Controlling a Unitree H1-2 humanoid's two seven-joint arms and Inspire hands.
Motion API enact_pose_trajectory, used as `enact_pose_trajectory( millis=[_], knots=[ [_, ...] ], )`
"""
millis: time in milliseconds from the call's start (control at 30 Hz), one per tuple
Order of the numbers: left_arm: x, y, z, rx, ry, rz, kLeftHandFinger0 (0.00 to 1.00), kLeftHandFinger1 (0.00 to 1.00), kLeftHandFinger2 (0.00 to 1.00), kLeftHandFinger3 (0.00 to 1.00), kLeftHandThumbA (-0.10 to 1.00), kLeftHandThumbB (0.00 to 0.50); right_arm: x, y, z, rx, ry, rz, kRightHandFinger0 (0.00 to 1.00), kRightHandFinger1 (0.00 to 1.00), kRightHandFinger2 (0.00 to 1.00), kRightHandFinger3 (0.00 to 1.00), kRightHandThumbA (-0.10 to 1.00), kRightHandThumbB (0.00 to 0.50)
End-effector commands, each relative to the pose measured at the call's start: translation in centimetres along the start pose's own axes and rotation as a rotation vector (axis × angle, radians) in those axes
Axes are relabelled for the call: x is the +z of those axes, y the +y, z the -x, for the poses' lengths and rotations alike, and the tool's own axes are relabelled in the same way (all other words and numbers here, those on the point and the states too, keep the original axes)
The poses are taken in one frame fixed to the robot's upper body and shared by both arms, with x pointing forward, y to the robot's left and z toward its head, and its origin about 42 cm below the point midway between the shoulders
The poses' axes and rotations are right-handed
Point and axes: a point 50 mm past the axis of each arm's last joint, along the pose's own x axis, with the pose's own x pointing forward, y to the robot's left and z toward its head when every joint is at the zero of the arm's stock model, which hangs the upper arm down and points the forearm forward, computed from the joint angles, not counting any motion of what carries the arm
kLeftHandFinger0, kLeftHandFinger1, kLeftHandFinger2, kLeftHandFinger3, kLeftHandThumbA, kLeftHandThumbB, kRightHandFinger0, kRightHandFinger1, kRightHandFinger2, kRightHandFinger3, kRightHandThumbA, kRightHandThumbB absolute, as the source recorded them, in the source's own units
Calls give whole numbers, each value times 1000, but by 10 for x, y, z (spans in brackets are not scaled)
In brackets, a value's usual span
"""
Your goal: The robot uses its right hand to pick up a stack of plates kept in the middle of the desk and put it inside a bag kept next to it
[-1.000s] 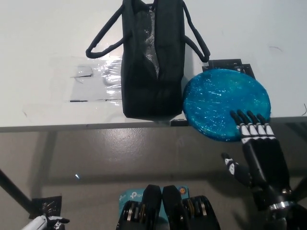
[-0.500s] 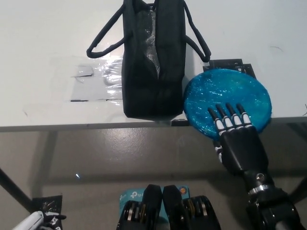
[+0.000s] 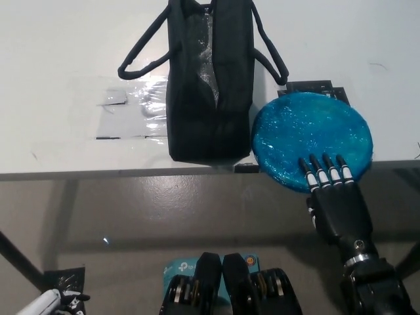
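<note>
Right robot hand, black, reached in from the near right in the head view, its fingers spread flat on the near edge of the stack of plates, not yet closed around it. That blue, wrapped stack lay just far of the palm, overhanging the table edge. One black bag stood just left of it, long axis running near to far, mouth up. Left robot hand, white, rested at the near left corner, well apart; its state could not be told.
</note>
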Motion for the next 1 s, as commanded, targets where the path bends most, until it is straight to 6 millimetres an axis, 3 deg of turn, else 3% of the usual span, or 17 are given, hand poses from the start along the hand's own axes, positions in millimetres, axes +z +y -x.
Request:
enact_pose_trajectory(
  millis=[0, 33, 67, 100, 133, 167, 200, 233, 267, 333, 367, 433, 500, 733, 867, 900, 967],
  knots=[
    [3, 4, 9, 13, 11, -30, 752, 741, 839, 935, 225, 0, -24, -9, -13, -253, 86, 41, 1000, 1000, 1000, 1000, 311, 485],
    [4, 4, 10, 13, 11, -29, 752, 741, 839, 935, 224, 0, -24, -10, -14, -299, 78, 23, 1000, 1000, 1000, 1000, 294, 407],
    [4, 4, 10, 15, 10, -27, 754, 741, 839, 935, 224, 0, -27, -16, -19, -403, 39, -35, 1000, 1000, 1000, 1000, 281, 256],
    [4, 4, 10, 16, 11, -29, 755, 741, 839, 934, 226, 0, -31, -27, -25, -470, -10, -79, 926, 700, 513, 1000, 13, 111],
    [4, 4, 10, 17, 12, -34, 755, 740, 838, 932, 230, 0, -35, -39, -33, -537, -66, -130, 552, 221, 342, 1000, -33, 38],
    [4, 4, 10, 17, 10, -32, 754, 740, 836, 921, 223, 0, -36, -47, -37, -568, -87, -118, 301, 34, 152, 1000, -86, 2],
    [4, 4, 10, 17, 9, -31, 753, 740, 835, 917, 219, 0, -36, -50, -39, -581, -97, -113, 185, 1, 97, 1000, -99, 0],
    [4, 4, 9, 23, 5, -24, 740, 730, 820, 895, 206, 0, -37, -68, -48, -650, -149, -116, 11, 0, 38, 548, -100, 75],
    [4, 5, 9, 22, 6, -29, 732, 726, 813, 879, 205, 0, -36, -73, -51, -676, -177, -125, 0, 0, 137, 262, -100, 28],
    [5, 6, 8, 23, 5, -34, 727, 723, 807, 874, 201, 0, -33, -85, -54, -683, -203, -186, 0, 0, 253, 27, -100, 39],
    [4, 6, 8, 23, 5, -35, 733, 728, 809, 878, 203, 0, -31, -88, -54, -679, -206, -202, 0, 0, 275, 31, -100, 9],
    [4, 5, 8, 26, 3, -25, 727, 722, 805, 885, 179, 0, -27, -95, -51, -643, -213, -222, 0, 0, 275, 133, -100, 256],
    [3, 5, 9, 18, 5, -19, 748, 735, 821, 916, 192, 0, -25, -98, -46, -604, -230, -259, 0, 0, 216, 164, -100, 382],
    [2, 2, 10, 13, 12, -27, 751, 737, 816, 912, 184, 0, -26, -100, -31, -505, -247, -533, 0, 0, 112, 30, -100, 384],
    [1, 2, 11, 15, 7, -4, 739, 744, 826, 913, 136, 0, -34, -100, -28, -452, -92, -863, 0, 0, 122, 0, -100, 320],
    [2, 2, 11, 16, 13, -19, 737, 740, 815, 898, 147, 0, -42, -102, -26, -458, 3, -1194, 0, 2, 120, 1, -100, 285],
    [1, 3, 11, 17, 23, -36, 748, 747, 820, 906, 198, 0, -49, -109, -25, -450, 112, -1485, 0, 0, 0, 0, -100, 223]
  ],
)
